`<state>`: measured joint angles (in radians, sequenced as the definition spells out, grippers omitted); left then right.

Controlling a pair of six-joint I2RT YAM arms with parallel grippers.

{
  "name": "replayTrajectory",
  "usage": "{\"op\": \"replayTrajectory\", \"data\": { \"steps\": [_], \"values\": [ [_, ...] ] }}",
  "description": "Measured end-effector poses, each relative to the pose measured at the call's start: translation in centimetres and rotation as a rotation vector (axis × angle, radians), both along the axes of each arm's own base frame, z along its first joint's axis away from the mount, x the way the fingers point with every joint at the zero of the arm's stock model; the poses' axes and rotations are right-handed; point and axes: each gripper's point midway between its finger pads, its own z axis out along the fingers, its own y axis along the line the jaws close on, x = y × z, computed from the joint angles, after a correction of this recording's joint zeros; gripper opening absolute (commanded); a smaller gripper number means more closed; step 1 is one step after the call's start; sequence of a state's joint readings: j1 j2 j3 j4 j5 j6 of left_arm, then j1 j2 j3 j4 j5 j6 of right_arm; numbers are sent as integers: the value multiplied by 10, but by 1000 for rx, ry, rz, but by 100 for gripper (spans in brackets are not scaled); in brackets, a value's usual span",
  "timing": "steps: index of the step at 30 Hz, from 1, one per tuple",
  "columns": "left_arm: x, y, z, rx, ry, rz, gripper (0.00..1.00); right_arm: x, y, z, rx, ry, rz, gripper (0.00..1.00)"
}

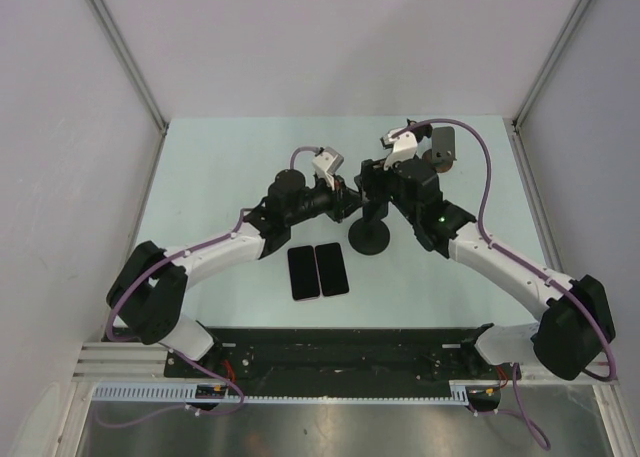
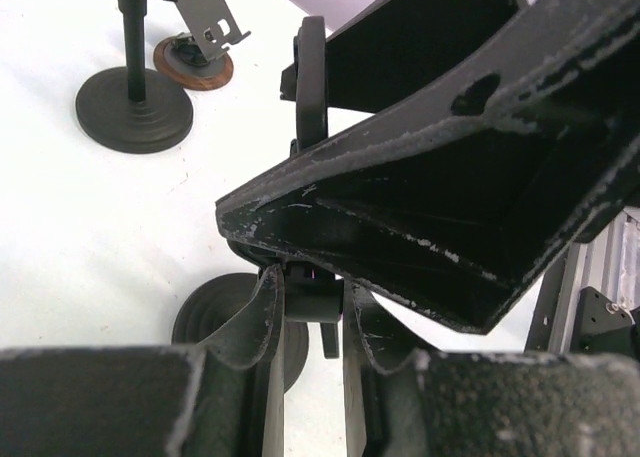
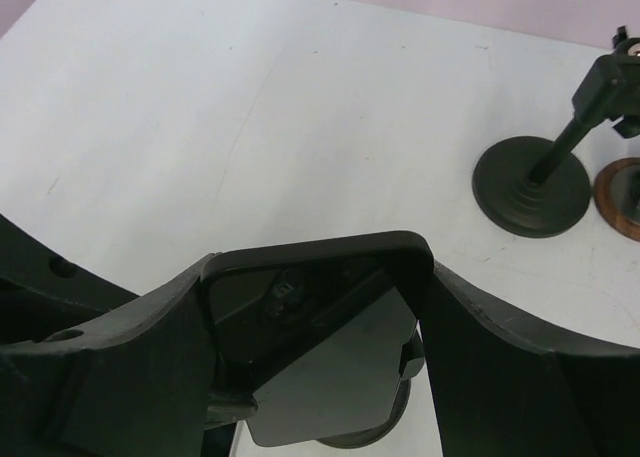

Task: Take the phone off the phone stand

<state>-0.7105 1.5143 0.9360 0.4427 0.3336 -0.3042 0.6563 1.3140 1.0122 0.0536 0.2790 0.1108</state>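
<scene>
At the middle of the table (image 1: 220, 167) I've got the phone stand (image 1: 370, 239) upright on its round base, with both arms meeting over it. My left gripper (image 2: 305, 289) is nearly closed, pinching the stand's thin stem well above the base. My right gripper (image 3: 320, 269) is set wide, one finger against each side edge of the phone (image 3: 310, 337), which is tilted above the base. I can't tell if it's seated in the cradle. Two more handsets (image 1: 303, 273) lie flat, side by side, just beside the base toward the near edge. Another black stand (image 3: 532, 182) and a brown-based one (image 3: 622, 197) sit near the far edge, well apart from the rest.
</scene>
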Motion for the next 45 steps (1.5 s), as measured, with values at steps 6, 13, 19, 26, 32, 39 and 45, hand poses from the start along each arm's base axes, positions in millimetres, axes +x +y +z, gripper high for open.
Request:
{"op": "replayTrajectory", "data": {
  "steps": [6, 13, 19, 26, 32, 39, 45],
  "values": [
    [-1, 3, 1, -2, -8, -45, 0, -3, -1, -1, 49, 51, 156, 0],
    [-5, 7, 0, -25, 14, -154, 0, -10, -1, -1, 101, 88, 334, 0],
    [2, 14, -3, -36, 26, -185, 9, -20, 0, -9, 123, 142, 422, 0],
    [0, 15, -4, -34, 31, -196, 59, -22, -2, -8, 130, 145, 440, 0],
    [-5, 19, 6, -38, 28, -190, 85, -17, -22, 0, 134, 137, 366, 0],
    [-20, 34, 55, -91, -75, -150, 96, -33, -26, 19, 159, 118, 363, 0],
    [-34, 39, 82, -121, -144, -96, 99, -39, -20, 37, 196, 103, 361, 0]
  ]
}}
